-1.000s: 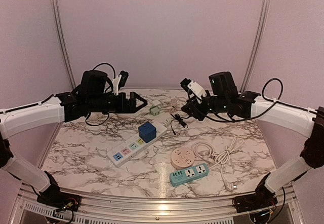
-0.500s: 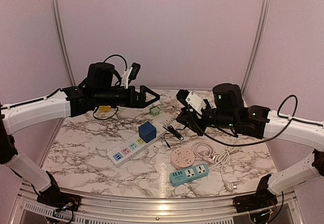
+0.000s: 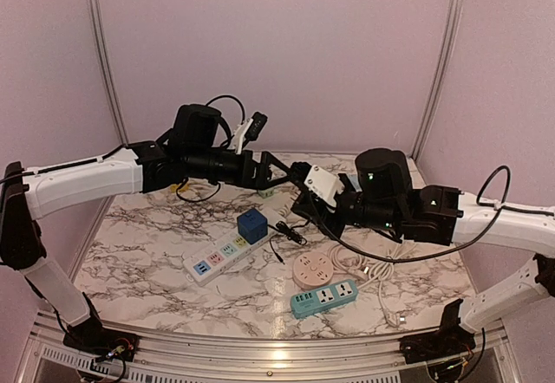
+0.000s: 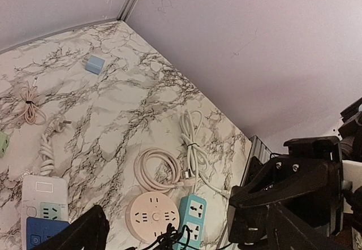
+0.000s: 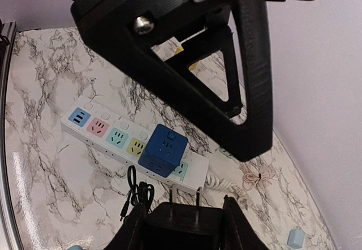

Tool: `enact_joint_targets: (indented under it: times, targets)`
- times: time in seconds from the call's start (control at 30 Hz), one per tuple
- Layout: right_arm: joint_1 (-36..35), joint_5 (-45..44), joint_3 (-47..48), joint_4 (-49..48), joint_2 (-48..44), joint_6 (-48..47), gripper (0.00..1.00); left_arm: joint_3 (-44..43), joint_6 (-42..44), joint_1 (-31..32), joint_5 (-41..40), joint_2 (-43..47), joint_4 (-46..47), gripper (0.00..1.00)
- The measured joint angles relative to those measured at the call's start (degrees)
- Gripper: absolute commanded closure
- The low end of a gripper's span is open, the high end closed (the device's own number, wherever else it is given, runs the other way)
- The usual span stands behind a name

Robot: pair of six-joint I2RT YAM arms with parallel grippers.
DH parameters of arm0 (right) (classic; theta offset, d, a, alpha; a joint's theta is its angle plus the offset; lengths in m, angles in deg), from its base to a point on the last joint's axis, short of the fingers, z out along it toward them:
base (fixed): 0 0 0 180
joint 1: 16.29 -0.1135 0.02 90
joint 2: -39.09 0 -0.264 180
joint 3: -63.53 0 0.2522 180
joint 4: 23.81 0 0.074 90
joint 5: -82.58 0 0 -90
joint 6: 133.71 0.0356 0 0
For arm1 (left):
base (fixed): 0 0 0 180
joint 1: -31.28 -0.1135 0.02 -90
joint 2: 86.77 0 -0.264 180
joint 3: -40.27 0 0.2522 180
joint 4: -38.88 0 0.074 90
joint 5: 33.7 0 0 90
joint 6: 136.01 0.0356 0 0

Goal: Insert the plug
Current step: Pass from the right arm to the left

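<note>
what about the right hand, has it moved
Yes. The right hand, holding the black plug, moved left and nearer, closing on the left hand.

The bottom edge cuts off the black plug [image 5: 184, 215] in my right claw [image 5: 185, 225]; my left wrist view crops the white power strip [image 4: 39, 192].

The left arm [image 3: 87, 179] and the right arm [image 3: 507, 223] have white shells with black joints, and a thin black cable [image 3: 501, 169] makes a loop near each wrist. The fingers [image 5: 254, 63] of the left gripper [image 3: 286, 171] are black open triangles with two silver screws [image 5: 143, 25].
</note>
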Motion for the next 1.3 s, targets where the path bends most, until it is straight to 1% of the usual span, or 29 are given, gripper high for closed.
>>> enact_joint_targets:
  times: [0.4, 0.6, 0.7, 0.8, 1.13, 1.2, 1.23, 1.27, 1.3]
  targets:
    - [-1.8, -4.8, 2.5, 0.7, 2.0, -1.6, 0.74, -0.7, 3.7, 3.0, 3.8, -0.6, -4.3, 0.02]
    - [-2.6, -6.4, 3.0, 2.2, 2.8, -2.2, 0.74, -1.9, 4.2, 3.5, 5.0, -3.3, -5.2, 0.08]
    - [-3.6, -7.4, 3.7, 2.7, 3.7, -2.8, 0.74, -3.0, 4.3, 3.6, 5.3, -4.5, -6.1, 0.14]
    - [-4.2, -8.1, 4.3, 3.2, 4.3, -3.1, 0.73, -3.9, 4.3, 3.8, 6.0, -5.7, -6.4, 0.25]
    - [-4.5, -10.0, 4.3, 4.0, 5.3, -3.9, 0.73, -4.5, 3.9, 4.7, 9.0, -6.5, -5.4, 0.82]
    - [-4.6, -10.3, 4.3, 4.1, 5.4, -3.8, 0.69, -4.5, 4.7, 4.7, 9.1, -6.6, -5.4, 0.91]
    - [-4.7, -10.7, 4.3, 4.1, 5.4, -4.0, 0.66, -4.5, 4.9, 4.7, 9.3, -6.8, -5.3, 0.95]
    - [-4.7, -11.0, 4.3, 4.0, 5.5, -4.0, 0.59, -4.5, 4.7, 4.7, 9.3, -6.8, -5.1, 1.00]
    - [-4.7, -11.3, 4.3, 4.0, 5.6, -4.1, 0.53, -4.5, 4.6, 4.7, 9.3, -6.9, -4.9, 1.00]
